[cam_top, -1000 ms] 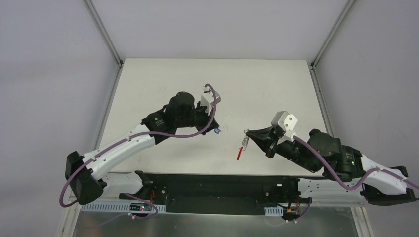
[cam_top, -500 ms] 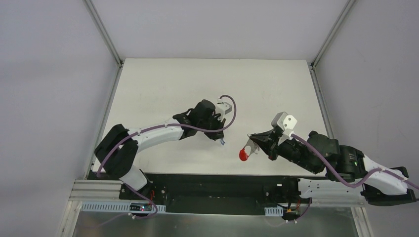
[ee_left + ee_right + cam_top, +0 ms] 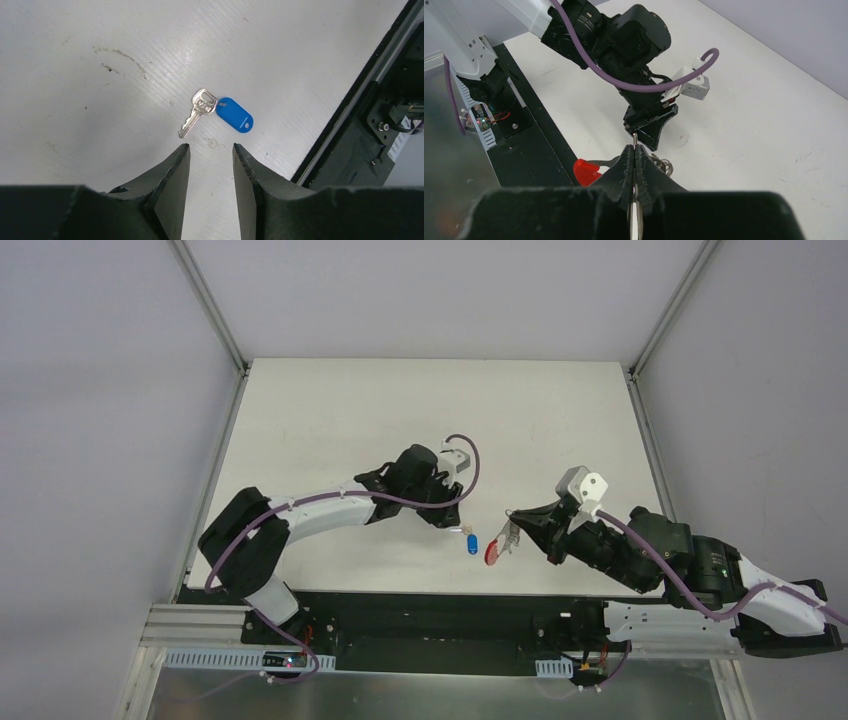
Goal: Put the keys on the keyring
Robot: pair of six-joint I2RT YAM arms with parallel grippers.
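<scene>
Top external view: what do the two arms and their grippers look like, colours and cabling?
Both the left arm and right arm have white links, black joints and a purple cable looped alongside. A white box sits on each wrist. The left gripper and right gripper have matte black, wedge-shaped fingers.

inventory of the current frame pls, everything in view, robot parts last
key: one, silver, flat on the table, just ahead of the left fingers
blue tag: one, blue, on the table, joined to the key's head
keyring: one, a bunch of silver rings with a red strip, hanging at the right fingers
table: one, white, under both arms
left fingers: one pair, black, open, holding nothing
right fingers: one pair, black, shut on the keyring
</scene>
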